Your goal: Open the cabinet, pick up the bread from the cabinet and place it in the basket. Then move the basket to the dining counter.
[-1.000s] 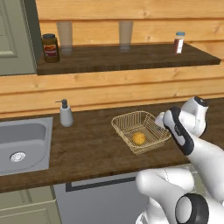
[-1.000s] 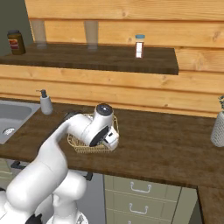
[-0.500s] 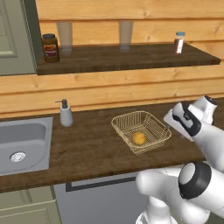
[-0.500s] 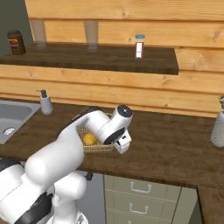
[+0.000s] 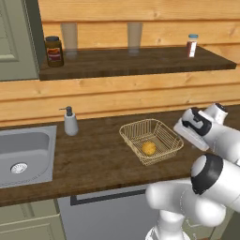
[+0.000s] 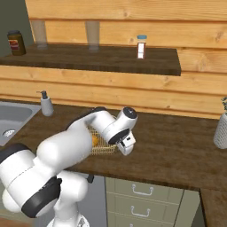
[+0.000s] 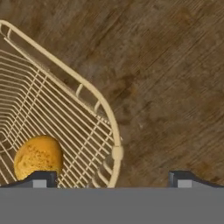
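The pale-gold wire basket (image 5: 159,129) stands on the dark wood worktop, with the round golden bread (image 5: 149,148) lying inside it. My gripper (image 5: 186,135) hovers low at the basket's right rim, open and holding nothing. In the right base view the gripper (image 6: 126,145) hangs in front of the basket (image 6: 103,146), which my arm partly hides. The hand view looks straight down: the basket's rim (image 7: 111,127) runs between my spread fingertips (image 7: 42,177), and the bread (image 7: 38,156) sits just inside. The grey-green cabinet (image 5: 14,40) is at top left. The dining counter is out of view.
A steel sink (image 5: 21,157) and a soap dispenser (image 5: 70,122) sit to the left. The wall shelf (image 5: 136,58) carries a brown jar (image 5: 54,50), two glasses and a spice shaker (image 5: 191,45). A grey holder (image 6: 220,131) stands far right. Bare worktop (image 6: 177,150) lies right of the basket.
My hand has swung from above the basket to its right rim. The bread and the basket have stayed in place.
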